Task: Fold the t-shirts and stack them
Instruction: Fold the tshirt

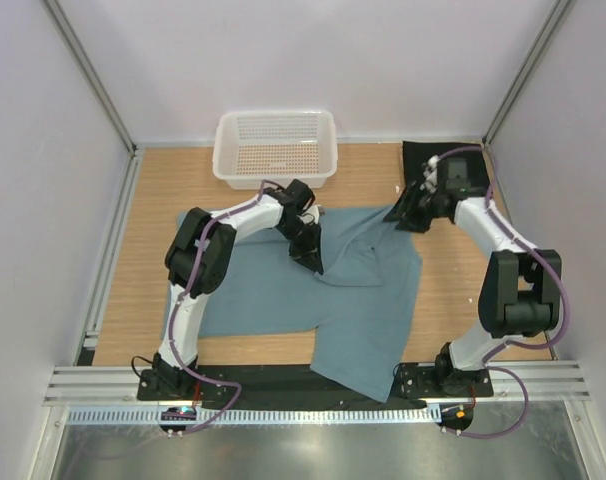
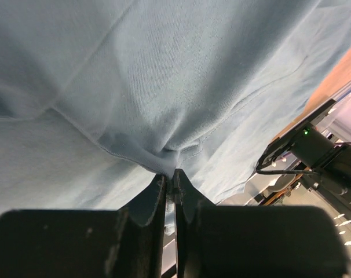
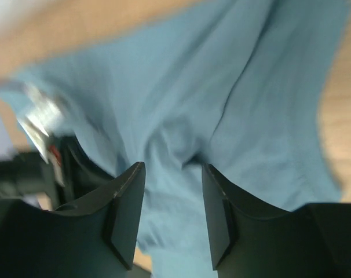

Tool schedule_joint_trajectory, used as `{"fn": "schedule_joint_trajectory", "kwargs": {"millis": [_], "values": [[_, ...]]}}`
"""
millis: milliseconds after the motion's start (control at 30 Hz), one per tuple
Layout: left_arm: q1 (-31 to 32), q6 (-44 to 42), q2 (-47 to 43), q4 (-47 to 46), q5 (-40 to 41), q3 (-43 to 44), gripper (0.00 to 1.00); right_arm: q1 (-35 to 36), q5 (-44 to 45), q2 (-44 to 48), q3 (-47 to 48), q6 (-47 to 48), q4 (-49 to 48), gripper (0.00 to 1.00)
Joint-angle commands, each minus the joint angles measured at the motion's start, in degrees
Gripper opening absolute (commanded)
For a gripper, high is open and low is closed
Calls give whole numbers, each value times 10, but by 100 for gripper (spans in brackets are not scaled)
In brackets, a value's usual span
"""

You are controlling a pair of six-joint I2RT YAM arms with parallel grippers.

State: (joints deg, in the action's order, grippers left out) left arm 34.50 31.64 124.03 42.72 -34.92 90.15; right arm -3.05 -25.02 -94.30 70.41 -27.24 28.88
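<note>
A large teal-blue t-shirt [image 1: 363, 300] lies spread on the wooden table, its lower part hanging over the near edge. My left gripper [image 1: 311, 258] sits low on the shirt's upper middle. In the left wrist view its jaws [image 2: 170, 172] are almost together, with a puckered fold of the teal cloth [image 2: 164, 87] pinched at their tips. My right gripper [image 1: 398, 215] hovers by the shirt's far right corner. In the right wrist view it [image 3: 172, 168] stands open above the blurred teal cloth [image 3: 251, 116]. A black t-shirt [image 1: 423, 158] lies at the back right, partly hidden by the right arm.
A white mesh basket [image 1: 275, 148] stands at the back centre against the wall. Metal frame posts and side walls close in the table on the left and right. Bare wood shows left of the shirt [image 1: 153, 220].
</note>
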Motion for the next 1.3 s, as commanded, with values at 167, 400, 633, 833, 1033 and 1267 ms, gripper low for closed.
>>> {"fn": "schedule_joint_trajectory", "kwargs": {"millis": [167,400,633,833,1033,1267], "values": [[-18,-38,4,52,-21,35,9,80,-50,41,-200,37,8,43],[-18,-24,14,33,-34,26,8,81,-64,34,-231,27,-23,35],[-18,-12,5,14,-38,7,9,81,-72,20,-244,18,-34,35],[-18,-11,3,11,-39,1,8,81,-54,32,-248,30,-16,34],[-18,-5,3,6,-39,0,8,81,-42,34,-255,35,-8,35],[-18,-3,6,5,-42,4,8,81,-45,23,-259,38,-17,34]]}}
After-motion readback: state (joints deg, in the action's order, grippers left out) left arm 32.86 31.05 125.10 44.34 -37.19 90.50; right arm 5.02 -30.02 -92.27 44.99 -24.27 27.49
